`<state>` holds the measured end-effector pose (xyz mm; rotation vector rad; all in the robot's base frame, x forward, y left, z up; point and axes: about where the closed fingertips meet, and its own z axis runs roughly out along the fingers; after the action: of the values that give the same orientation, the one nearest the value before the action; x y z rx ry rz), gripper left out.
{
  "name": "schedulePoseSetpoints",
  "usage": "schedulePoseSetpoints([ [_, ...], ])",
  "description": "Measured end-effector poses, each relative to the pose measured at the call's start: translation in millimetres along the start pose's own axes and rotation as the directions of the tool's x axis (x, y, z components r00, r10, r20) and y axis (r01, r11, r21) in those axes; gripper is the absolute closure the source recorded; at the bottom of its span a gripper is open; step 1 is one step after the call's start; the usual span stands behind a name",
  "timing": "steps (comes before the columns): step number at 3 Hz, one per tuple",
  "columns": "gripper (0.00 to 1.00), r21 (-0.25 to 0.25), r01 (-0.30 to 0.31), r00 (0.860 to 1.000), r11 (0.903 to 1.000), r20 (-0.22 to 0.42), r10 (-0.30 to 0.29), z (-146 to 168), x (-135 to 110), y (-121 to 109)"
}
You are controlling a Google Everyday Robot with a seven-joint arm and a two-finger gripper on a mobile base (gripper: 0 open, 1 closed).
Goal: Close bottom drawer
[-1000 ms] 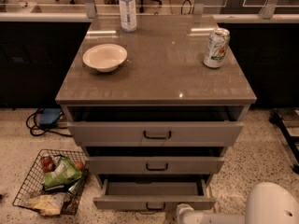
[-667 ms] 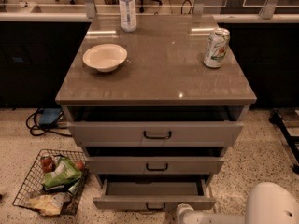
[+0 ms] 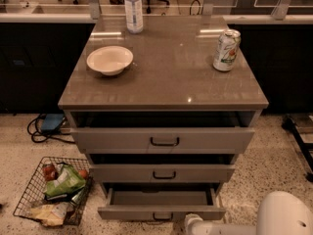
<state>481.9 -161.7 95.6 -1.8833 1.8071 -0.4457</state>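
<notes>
Bottom drawer sits pulled out at 6 o'clock, grey tray exposed. Gripper is low at the frame edge, at 4 o'clock of the handle, just beside the drawer front; can't tell its open/closed state. Risks: an off-centre push on the right side could rack the drawer and jam it. A low contact could slip under the front. The middle drawer at 12 o'clock also overhangs and could be clipped.
</notes>
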Motion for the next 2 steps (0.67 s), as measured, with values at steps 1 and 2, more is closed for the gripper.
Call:
schedulePoseSetpoints([
  [1, 0.87, 0.0, 0.0, 1.0, 1.0, 0.0, 0.0, 0.0, 0.0, 0.1],
  [2, 0.64, 0.0, 0.0, 1.0, 1.0, 0.0, 0.0, -0.1, -0.1, 0.2],
])
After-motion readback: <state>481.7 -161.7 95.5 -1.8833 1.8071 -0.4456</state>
